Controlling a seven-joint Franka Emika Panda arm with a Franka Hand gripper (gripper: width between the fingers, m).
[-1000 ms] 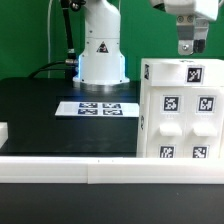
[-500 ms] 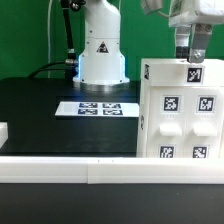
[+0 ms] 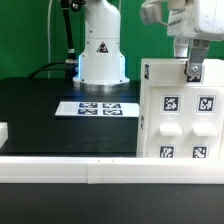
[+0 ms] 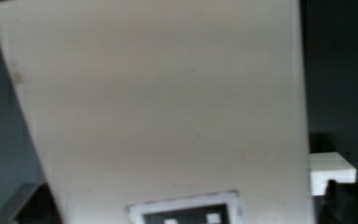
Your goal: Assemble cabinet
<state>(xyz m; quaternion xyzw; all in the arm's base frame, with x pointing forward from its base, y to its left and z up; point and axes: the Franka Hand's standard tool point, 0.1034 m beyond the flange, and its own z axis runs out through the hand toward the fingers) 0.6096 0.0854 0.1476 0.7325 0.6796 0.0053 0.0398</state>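
- Where the exterior view looks across the black table [image 3: 40,110], the gripper [image 3: 194,68] hangs at the top edge of the cabinet [image 3: 180,115], its fingers reaching onto the box's upper rim; whether the jaws are spread or pinching cannot be told here.
- Directly below the jaws, the cabinet stands upright with two knobbed door panels already on its front, so assembly looks well advanced, though I judge some fitting remains.
- Well away from the jaws lies the marker board [image 3: 98,108].
- In the wrist view, the cabinet [image 4: 158,110] fills the frame between the jaws, one tag showing.
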